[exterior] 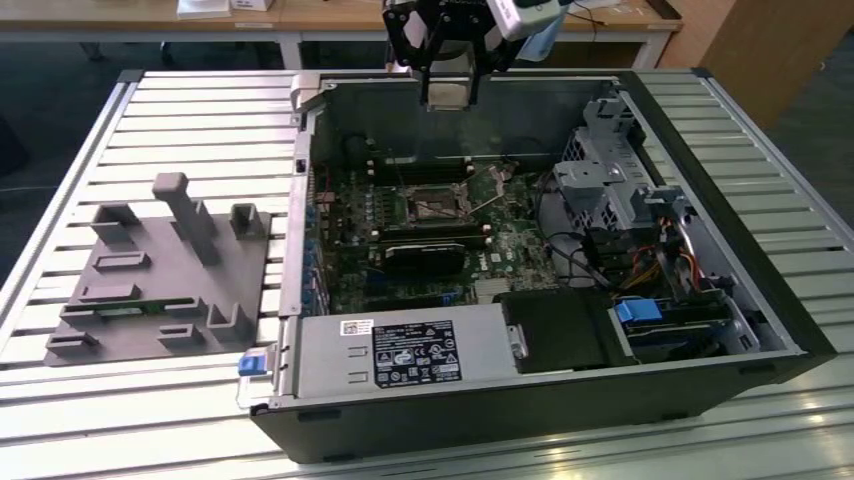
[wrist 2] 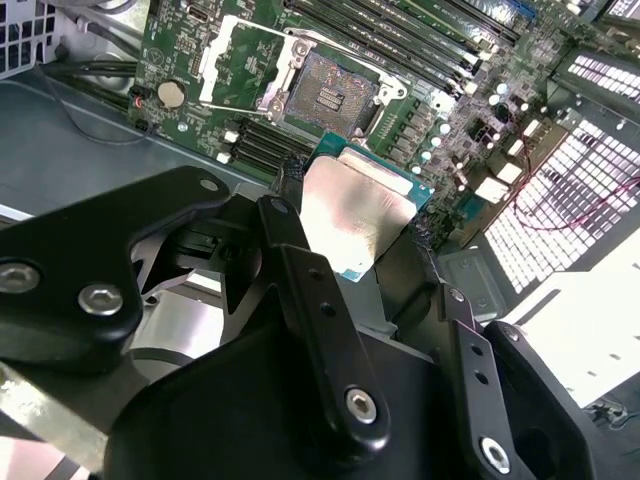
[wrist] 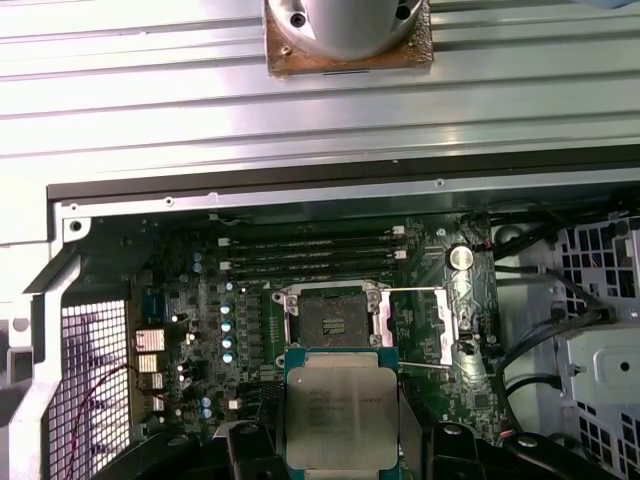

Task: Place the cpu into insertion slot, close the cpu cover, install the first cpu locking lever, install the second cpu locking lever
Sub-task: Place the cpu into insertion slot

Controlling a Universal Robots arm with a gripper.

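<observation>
Exterior view first: on the exterior view's left, a grey tray [exterior: 160, 270] lies on the slatted bench [exterior: 200, 110]. Near the top middle of that frame, the hand [exterior: 449, 98] hangs over the open computer case [exterior: 534, 400]. Its fingers [wrist 2: 300, 270] are closed on the cpu [wrist 2: 355, 215], pinching two sides. The cpu is up in the air above the insertion slot [wrist: 335, 318], well apart from it. The cpu cover [wrist: 440, 325] lies flipped open beside the slot.

Lab workshop, slatted metal bench [exterior: 200, 110], open computer [exterior: 534, 412]
</observation>
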